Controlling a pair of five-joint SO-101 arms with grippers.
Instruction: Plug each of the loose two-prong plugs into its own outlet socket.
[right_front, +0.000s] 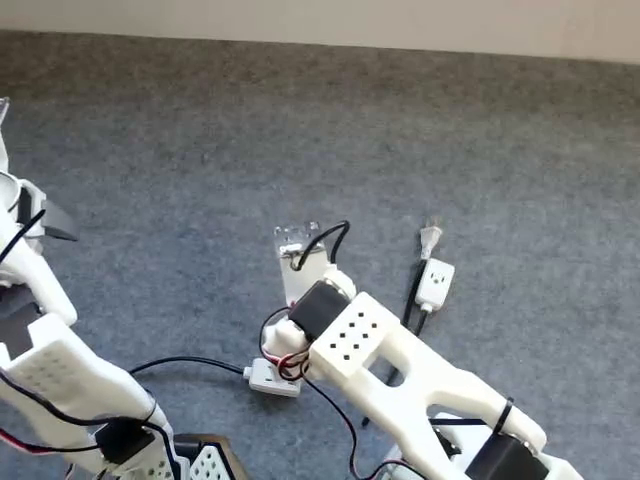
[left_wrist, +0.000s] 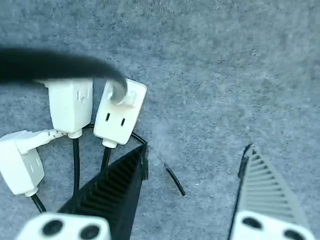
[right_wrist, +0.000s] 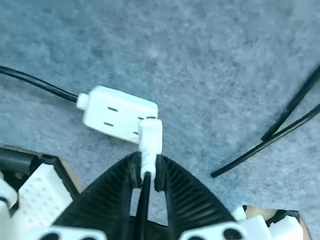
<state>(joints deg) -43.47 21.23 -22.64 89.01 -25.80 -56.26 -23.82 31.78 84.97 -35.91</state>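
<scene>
Lower right to centre of the high view: white right arm (right_front: 400, 360), bent down over a white rectangular outlet socket block (right_wrist: 117, 115) on a black cord (right_wrist: 40, 82). In the right wrist view, right gripper (right_wrist: 148, 162) with black jaws clenched on a white two-prong plug (right_wrist: 150, 132), plug nose touching one corner of the block; prongs hidden, so seated or not impossible to tell. Judged step: insertion of this plug, begun but not plainly finished. Next move, on that reading: line up with one slot pair, press straight in without shoving the light block along, then let go.

Lower left of the high view: white left arm (right_front: 60, 380). In the left wrist view, left gripper (left_wrist: 195, 150) released, black and grey jaws wide apart with nothing between; close beyond the black jaw, a second white two-slot socket head (left_wrist: 120, 112), just beside a blocky white cord end (left_wrist: 70, 102) and a third white cord end (left_wrist: 20, 165), plug or socket unclear.

Right of centre in the high view, another white socket (right_front: 435, 283) with a loose small white plug (right_front: 430, 238) just above it, that pair apparently yet to be joined.

Beneath it all, grey felt-like carpet (right_front: 500, 150); along the top edge of the high view, a pale band (right_front: 300, 15), wall or floor unclear.
</scene>
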